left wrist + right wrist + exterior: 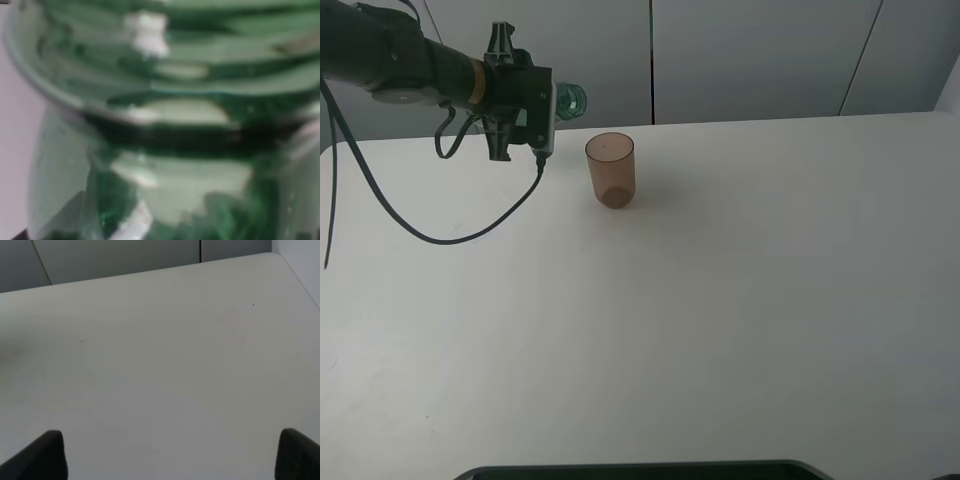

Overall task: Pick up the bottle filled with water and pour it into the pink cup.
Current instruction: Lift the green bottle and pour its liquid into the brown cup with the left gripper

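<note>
My right gripper [172, 457] hangs above the white table [740, 330], its fingertips [45, 457] spread wide with nothing between them. Farther back, the pink cup [610, 170] stands upright on the table. Beyond the cup and to its left, my left gripper [545, 105] is clenched on the bottle [570, 100], held off the table and tipped sideways, its visible end poking out toward the cup's side. Up close the bottle [175, 125] is a green blur.

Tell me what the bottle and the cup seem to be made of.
The bottle: likely green-tinted clear plastic, glossy, with bright highlights on its ridges. The pink cup: probably translucent plastic, smooth; its bottom shows through the wall.
</note>
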Robot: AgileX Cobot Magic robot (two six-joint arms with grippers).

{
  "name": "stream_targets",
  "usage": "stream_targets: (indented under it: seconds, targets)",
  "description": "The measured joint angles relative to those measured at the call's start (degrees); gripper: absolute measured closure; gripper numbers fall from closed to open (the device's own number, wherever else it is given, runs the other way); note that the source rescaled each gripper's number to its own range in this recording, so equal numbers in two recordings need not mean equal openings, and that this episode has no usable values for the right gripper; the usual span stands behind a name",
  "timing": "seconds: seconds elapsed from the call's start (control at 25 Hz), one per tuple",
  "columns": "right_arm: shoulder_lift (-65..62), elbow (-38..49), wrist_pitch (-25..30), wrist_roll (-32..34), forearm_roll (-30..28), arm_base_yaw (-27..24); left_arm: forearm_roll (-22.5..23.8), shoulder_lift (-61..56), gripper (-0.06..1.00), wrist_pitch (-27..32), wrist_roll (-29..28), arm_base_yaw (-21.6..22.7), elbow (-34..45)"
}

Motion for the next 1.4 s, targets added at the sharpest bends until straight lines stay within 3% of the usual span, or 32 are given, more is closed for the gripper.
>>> stream_targets:
  seconds: [1.4]
  targets:
    - [0.0,0.0,0.0,0.0,0.0,0.0,2.2,3.0,0.94,3.8,0.6,-2.3,-2.2]
